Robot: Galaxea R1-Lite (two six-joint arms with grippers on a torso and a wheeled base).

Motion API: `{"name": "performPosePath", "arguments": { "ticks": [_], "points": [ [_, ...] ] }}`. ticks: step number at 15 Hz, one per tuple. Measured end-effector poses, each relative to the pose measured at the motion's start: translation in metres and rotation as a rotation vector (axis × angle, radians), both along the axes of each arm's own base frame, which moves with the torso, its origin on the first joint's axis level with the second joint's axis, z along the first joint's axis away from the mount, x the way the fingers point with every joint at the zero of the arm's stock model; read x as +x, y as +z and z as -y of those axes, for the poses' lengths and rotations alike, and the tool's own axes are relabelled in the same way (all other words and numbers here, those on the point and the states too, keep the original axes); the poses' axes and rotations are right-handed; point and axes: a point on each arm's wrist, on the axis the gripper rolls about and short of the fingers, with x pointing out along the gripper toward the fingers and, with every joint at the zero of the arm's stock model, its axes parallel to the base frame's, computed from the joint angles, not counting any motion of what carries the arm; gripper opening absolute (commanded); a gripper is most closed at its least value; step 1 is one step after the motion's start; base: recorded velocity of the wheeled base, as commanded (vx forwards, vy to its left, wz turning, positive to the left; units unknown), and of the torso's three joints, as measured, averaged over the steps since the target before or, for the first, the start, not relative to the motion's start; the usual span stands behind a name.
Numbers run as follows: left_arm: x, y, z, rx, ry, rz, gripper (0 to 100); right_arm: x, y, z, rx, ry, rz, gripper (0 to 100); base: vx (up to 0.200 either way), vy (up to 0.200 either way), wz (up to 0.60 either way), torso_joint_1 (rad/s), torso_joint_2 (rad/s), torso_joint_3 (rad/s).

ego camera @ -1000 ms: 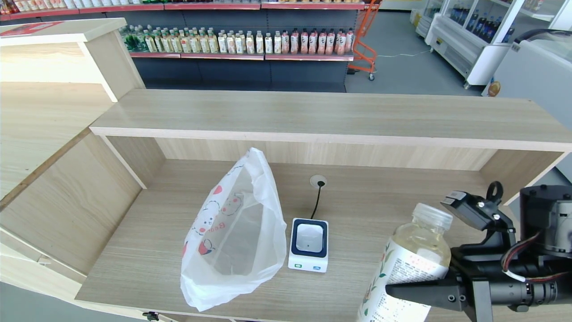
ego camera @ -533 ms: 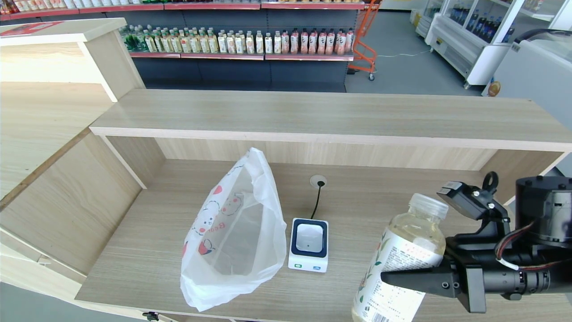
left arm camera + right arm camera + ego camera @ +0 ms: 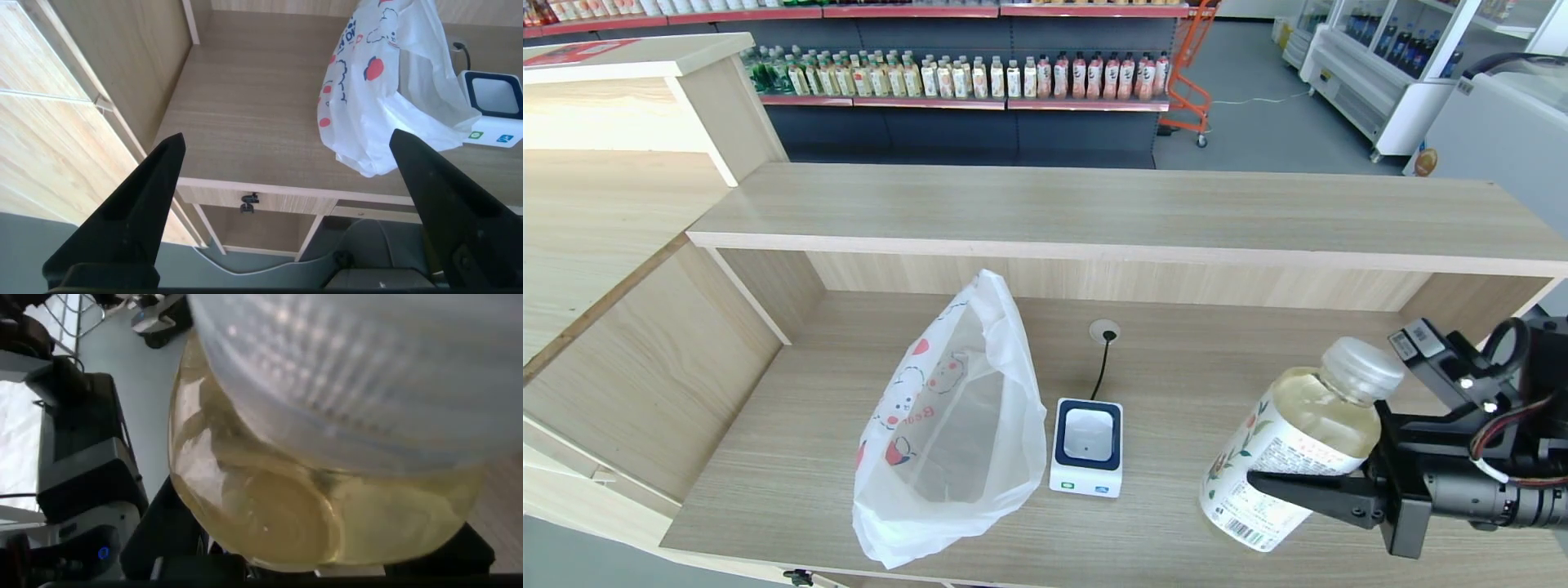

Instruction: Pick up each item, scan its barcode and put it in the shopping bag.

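- At lower right, my right gripper point(image 3: 1282, 472) clamps the tilted bottle point(image 3: 1294, 445): pale yellow drink, white cap, printed label.
- One finger hides behind it; my left gripper point(image 3: 288, 145) gapes.

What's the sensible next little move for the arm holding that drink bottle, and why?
Probably carry the bottle leftward over the scanner, turning its barcode down toward the window. The right gripper is shut on the tilted bottle, held to the right of the scanner, and the barcode near its base faces up, away from it.
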Motion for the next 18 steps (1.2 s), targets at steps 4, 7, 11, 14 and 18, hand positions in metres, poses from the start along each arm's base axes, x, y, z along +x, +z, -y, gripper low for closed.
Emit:
{"name": "performPosePath", "arguments": {
  "ticks": [4,7,11,14,18],
  "points": [
    [0.0,0.0,0.0,0.0,0.0,0.0,100,0.002,0.006,0.038,-0.162,-0.199,0.402,0,0.0,0.0,0.0,0.0,0.0,0.0],
    [0.0,0.0,0.0,0.0,0.0,0.0,100,-0.005,0.003,0.044,-0.302,-0.243,0.557,0,0.0,0.0,0.0,0.0,0.0,0.0],
    [0.0,0.0,0.0,0.0,0.0,0.0,100,-0.004,-0.003,0.049,-0.469,-0.228,0.718,0,0.0,0.0,0.0,0.0,0.0,0.0],
    [0.0,0.0,0.0,0.0,0.0,0.0,100,-0.006,-0.004,0.05,-0.484,-0.221,0.738,0,0.0,0.0,0.0,0.0,0.0,0.0],
    [0.0,0.0,0.0,0.001,0.0,0.0,100,-0.003,0.002,0.048,-0.469,-0.203,0.77,0,0.0,0.0,0.0,0.0,0.0,0.0]
  ]
}}
